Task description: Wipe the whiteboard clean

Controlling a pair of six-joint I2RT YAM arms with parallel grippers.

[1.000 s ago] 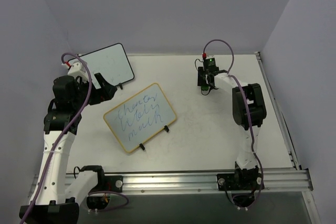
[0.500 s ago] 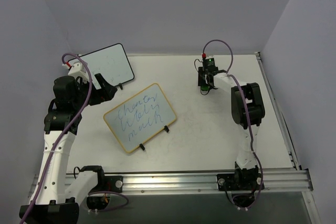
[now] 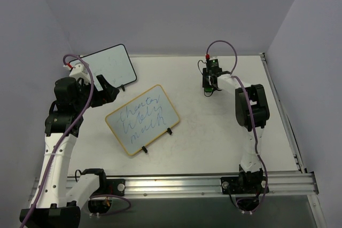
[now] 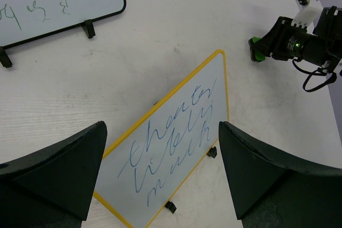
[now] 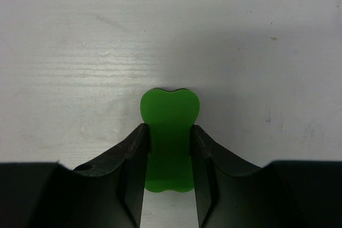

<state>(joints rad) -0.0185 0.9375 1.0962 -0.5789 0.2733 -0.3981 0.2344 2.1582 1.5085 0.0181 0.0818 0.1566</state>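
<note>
White table [image 3: 214, 132], pale purple walls on three sides, metal rail along the near edge carrying both arm bases.

1. Whiteboard [image 3: 142, 118], yellow-framed, rounded corners. It lies face up left of the table's centre.
   - Its long axis runs diagonally, from near-left to far-right in the top view.
   - Two small black clip feet [image 3: 170, 130] sit on the long edge that faces near-right.
   - Three lines of blue cursive writing run along the long axis and cover most of the face.

2. Black-framed whiteboard [image 3: 109, 67], at the far-left corner of the table and apart from item 1.
   - It carries faint green marks.
   - Its black feet are on the near long edge.

3. Left claw [image 4: 161, 132], spread wide and holding nothing. It hangs above the table at the far-left end of the yellow-framed board, between the two boards.

4. Right claw [image 5: 169, 129], pointed down at the table's far side, well apart from the yellow-framed board and to its far right.
   - Its fingers [image 5: 133, 153] are clenched on both flanks of item 5.

5. Green eraser [image 5: 169, 108], a flat piece with lobed ends, resting on the table surface inside the right claw's grip.
</note>
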